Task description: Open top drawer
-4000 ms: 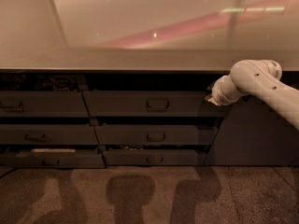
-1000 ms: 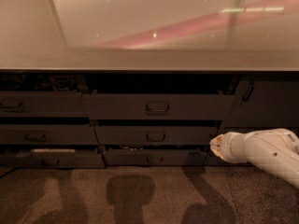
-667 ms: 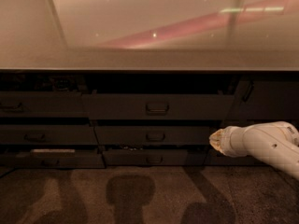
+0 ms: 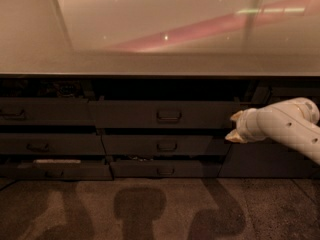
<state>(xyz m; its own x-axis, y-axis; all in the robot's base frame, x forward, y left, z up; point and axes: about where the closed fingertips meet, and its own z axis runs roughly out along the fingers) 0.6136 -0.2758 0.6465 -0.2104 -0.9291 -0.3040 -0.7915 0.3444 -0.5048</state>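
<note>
The top drawer (image 4: 125, 115) sits mid-frame under the table (image 4: 150, 66), apparently already drawn out (a dark gap shows above it). The hand (image 4: 234, 127), tips spread and empty, hovers at its right end; next likely comes pulling the handle (image 4: 169, 116) further, or backing away.

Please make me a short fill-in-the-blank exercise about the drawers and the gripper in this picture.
1. The gripper hangs to the ____ of the handle on the top drawer.
2. The top drawer's front carries ____ handle.
3. Directly beneath it, ____ more drawer fronts are stacked.
Missing words: right; one; two.
</note>
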